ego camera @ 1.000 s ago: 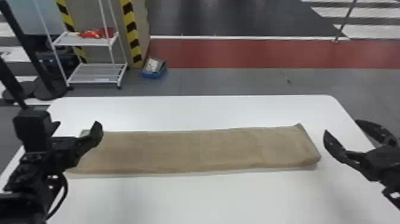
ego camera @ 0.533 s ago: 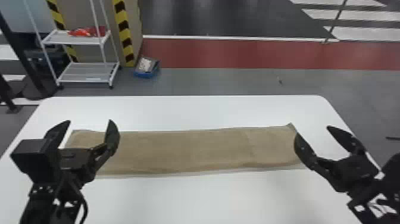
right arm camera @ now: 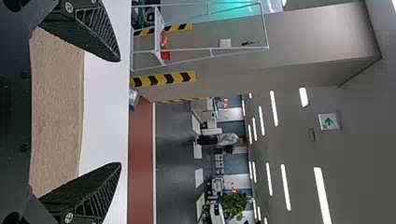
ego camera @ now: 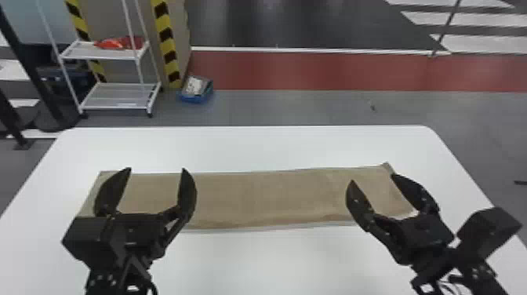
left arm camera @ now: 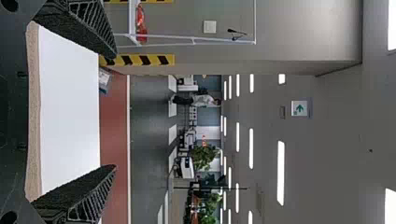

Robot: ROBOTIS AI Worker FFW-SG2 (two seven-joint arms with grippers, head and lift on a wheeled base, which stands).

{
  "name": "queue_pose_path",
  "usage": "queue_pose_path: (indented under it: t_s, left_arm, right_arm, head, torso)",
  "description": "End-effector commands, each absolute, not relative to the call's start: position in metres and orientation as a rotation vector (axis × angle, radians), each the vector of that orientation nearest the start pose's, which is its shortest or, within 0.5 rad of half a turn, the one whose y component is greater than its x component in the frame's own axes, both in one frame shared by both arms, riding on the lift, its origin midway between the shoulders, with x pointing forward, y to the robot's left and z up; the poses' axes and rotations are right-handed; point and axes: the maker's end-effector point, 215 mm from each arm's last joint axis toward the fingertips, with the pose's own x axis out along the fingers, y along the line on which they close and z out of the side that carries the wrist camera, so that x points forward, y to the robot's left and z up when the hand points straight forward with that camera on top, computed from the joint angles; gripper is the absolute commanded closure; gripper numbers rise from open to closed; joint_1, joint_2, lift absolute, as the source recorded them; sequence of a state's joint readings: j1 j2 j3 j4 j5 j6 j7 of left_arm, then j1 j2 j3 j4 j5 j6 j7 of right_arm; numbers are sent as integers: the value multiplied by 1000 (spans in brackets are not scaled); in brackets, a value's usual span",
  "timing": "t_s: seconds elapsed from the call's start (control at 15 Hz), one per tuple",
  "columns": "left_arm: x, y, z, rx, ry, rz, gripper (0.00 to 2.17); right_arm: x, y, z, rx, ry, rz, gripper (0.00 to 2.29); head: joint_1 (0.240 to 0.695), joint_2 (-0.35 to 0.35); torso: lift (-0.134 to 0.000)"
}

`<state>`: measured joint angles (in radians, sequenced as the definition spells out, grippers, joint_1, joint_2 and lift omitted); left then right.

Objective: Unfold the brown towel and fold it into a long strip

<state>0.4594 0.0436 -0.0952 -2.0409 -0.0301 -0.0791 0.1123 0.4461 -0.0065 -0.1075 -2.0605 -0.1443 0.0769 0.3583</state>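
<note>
"What are the jaws doing?"

"Both pairs stand wide apart, nothing between them: left gripper (ego camera: pixel 156 170) lower left in the head view, right gripper (ego camera: pixel 372 178) lower right."

"And the towel (ego camera: pixel 266 196)?"

"Flat in a long strip across the middle, behind the fingers. Looks finished to me."

"So what could spoil it?"

"A low sweep, I'd say. Fingers hanging that near the ends could snag the top layer and drag the strip crooked. That corner (ego camera: pixel 386 166) poking up at its upper right might catch and peel back."

"Count up, then."

"Two grippers, four fingers, one towel, one white table (ego camera: pixel 274 263). Farther out, upper left, one cart (ego camera: pixel 117 96) with two shelves, and one blue box (ego camera: pixel 196 97)."
</note>
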Motion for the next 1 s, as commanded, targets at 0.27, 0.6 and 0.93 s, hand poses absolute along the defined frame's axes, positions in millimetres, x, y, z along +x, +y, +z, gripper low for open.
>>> queue_pose_path:
  t_s: [0.27, 0.6, 0.93]
  left_arm:
    - [452, 208, -289, 38, -99, 9, 39]
    - [452, 210, -292, 39, -88, 13, 39]
    - [453, 206, -298, 53, -69, 11, 39]
  right_arm:
    - [450, -206, -323, 123, 50, 271, 93]
    - [451, -211, -317, 117, 44, 264, 93]
    - [451, -213, -312, 112, 32, 260, 97]
  head:
    - [695, 3]
    - [695, 3]
    - [695, -5]
  torso:
    - [-121]
    - [-121]
    - [-121]
